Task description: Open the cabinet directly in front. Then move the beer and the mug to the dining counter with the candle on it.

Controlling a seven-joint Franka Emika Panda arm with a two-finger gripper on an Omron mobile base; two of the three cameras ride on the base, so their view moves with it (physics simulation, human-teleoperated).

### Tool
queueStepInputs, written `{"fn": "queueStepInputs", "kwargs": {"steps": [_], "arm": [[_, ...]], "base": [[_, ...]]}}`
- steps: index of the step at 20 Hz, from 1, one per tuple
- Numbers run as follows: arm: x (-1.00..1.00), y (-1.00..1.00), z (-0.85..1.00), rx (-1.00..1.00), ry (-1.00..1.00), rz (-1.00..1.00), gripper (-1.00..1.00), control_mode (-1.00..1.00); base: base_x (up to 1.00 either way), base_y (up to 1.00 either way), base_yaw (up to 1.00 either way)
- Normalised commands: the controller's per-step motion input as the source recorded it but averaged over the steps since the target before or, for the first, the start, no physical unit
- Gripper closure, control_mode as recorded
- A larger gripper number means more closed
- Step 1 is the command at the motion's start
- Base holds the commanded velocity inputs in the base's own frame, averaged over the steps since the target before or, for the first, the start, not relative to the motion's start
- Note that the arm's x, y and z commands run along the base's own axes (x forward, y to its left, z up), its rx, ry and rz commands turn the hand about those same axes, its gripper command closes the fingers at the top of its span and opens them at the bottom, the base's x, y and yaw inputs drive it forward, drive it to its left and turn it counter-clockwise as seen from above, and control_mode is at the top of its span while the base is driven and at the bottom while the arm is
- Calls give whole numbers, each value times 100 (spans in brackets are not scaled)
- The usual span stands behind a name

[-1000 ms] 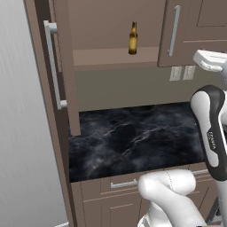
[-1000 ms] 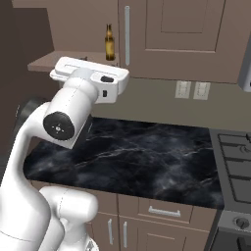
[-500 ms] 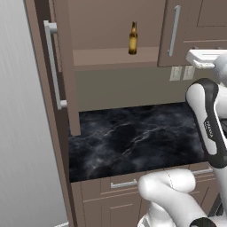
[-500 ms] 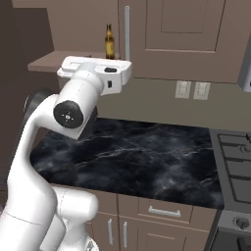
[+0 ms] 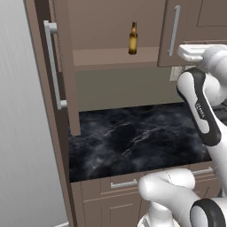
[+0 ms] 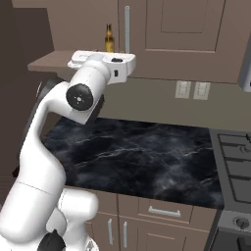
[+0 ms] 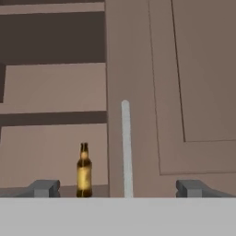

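left cabinet door open, gripper spread wide and holding nothing, facing the right door's handle

the cabinet (image 5: 62,66) has its left door swung out at the left of the left base view, exposing the shelf; the beer (image 5: 132,38) stands upright set back from the shelf's front edge, top centre of that view. in the hand view the gripper (image 7: 119,187) has its fingertips (image 7: 44,187) far apart at the bottom, and between them sit the beer, lower left of centre, and the closed right door's bar handle (image 7: 125,147) at centre. my read: the hand is level and squared to the cabinet front to go for the bottle or that handle, can't tell which. mug not spotted, possibly behind the shut right door
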Motion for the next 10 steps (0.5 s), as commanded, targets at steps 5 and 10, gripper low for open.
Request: {"fn": "queueStepInputs", "kwargs": {"steps": [5, 10], "arm": [[45, 0, 0, 0, 1, 0, -100, -100], [37, 0, 0, 0, 0, 0, -100, -100]], "base": [[0, 0, 0], [0, 0, 0]]}}
